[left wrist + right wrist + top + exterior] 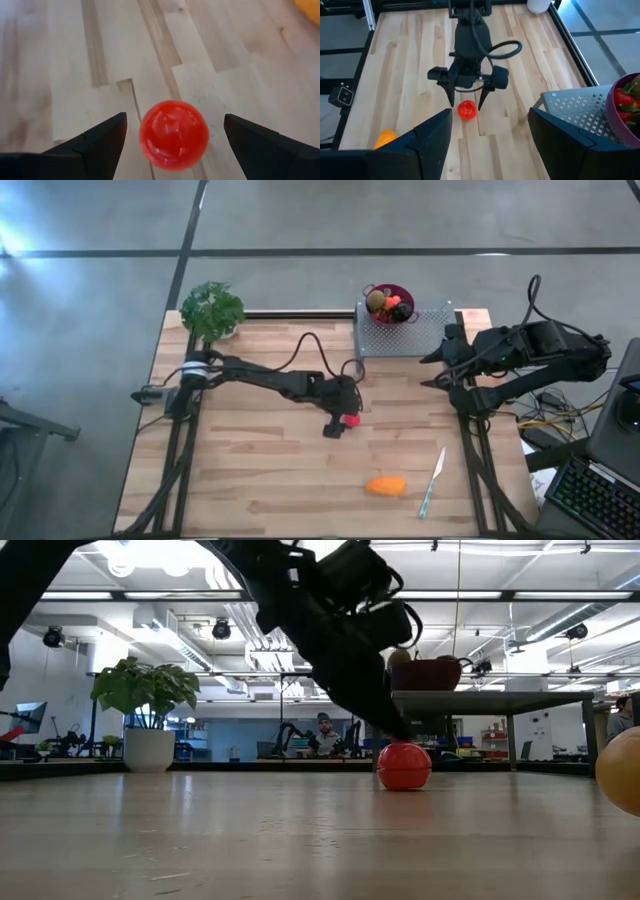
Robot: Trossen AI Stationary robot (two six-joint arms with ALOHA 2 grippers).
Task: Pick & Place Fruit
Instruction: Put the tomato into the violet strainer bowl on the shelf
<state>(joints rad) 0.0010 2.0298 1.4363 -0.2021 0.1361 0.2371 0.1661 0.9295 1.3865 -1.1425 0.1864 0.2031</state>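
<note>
Left gripper [349, 421] at frame centre, fingers spread around red ball [352, 420] on bench [260, 480], right gripper [432, 370] spread wide, upper right.

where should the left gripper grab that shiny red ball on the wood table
Across its widest middle, coming down from above. The shiny red ball is round and smooth, so an off-centre pinch would likely squirt it away. The left gripper is open and straddles it, one finger on each side, neither touching.

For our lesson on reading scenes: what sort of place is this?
Probably a robotics lab or workshop: a wooden table on a concrete floor, exposed ceiling pipes, and a person seated at a workstation behind.
</note>
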